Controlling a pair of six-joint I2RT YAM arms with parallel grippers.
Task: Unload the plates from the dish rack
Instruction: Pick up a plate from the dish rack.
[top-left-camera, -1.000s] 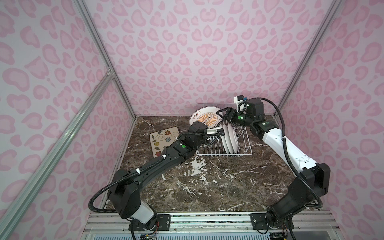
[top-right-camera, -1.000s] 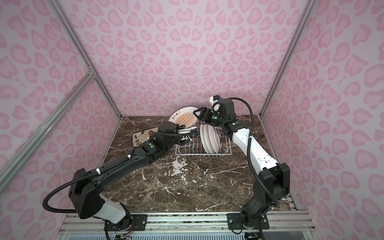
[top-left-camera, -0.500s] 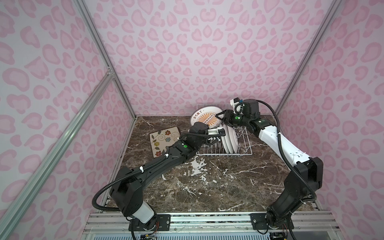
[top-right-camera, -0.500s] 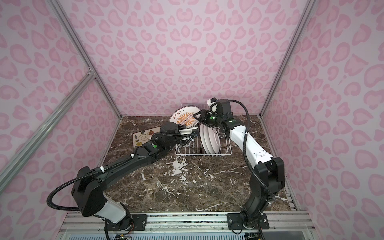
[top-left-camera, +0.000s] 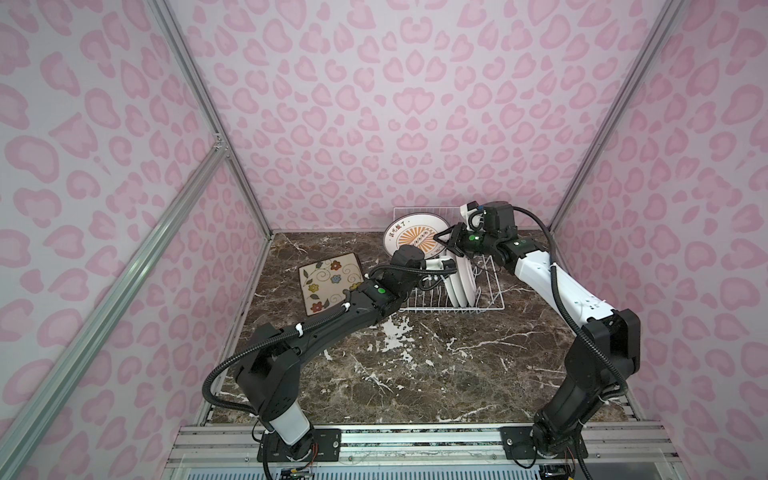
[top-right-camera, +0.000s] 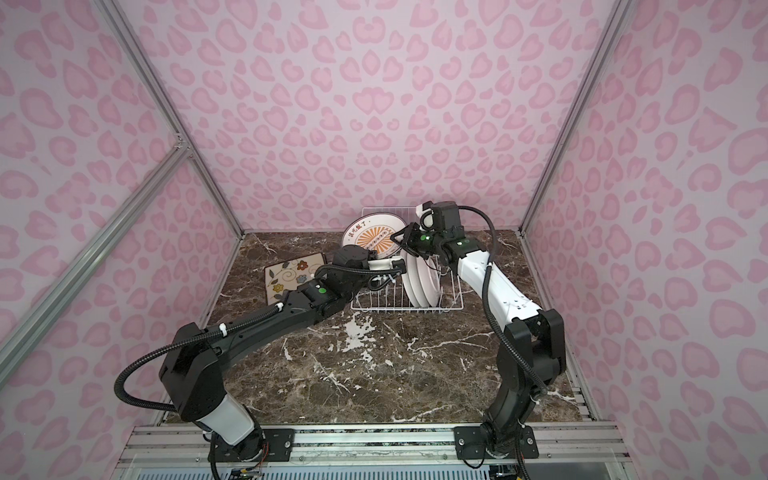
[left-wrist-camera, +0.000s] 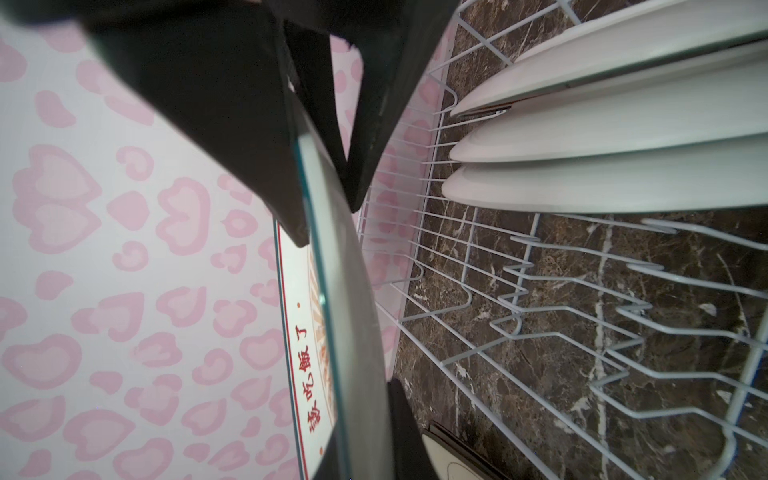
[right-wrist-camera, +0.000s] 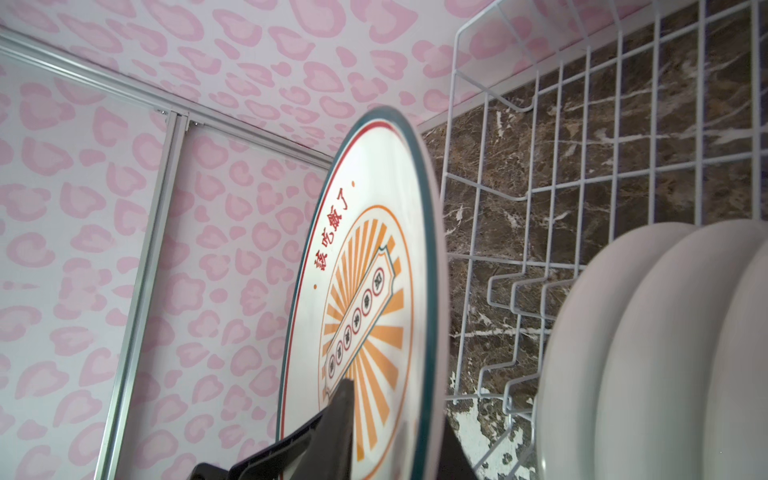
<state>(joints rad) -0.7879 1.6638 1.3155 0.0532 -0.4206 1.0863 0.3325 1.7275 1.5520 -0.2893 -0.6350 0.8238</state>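
Left end effector (left-wrist-camera: 330, 224) and, seemingly, right end effector (right-wrist-camera: 397, 409) pinch one printed plate (top-left-camera: 411, 239); three plates (top-left-camera: 459, 282) racked.

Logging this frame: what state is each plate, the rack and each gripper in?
Dish rack: on table, partly loaded
Sunburst plate: upright, held at its rim
Three white plates: on edge in rack
Square flowered plate: flat, face up on table
Left gripper: shut on sunburst plate
Right gripper: astride its rim, grip unclear

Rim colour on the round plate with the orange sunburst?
The round plate: teal-green rim, thin red line inside. Best in right wrist view.
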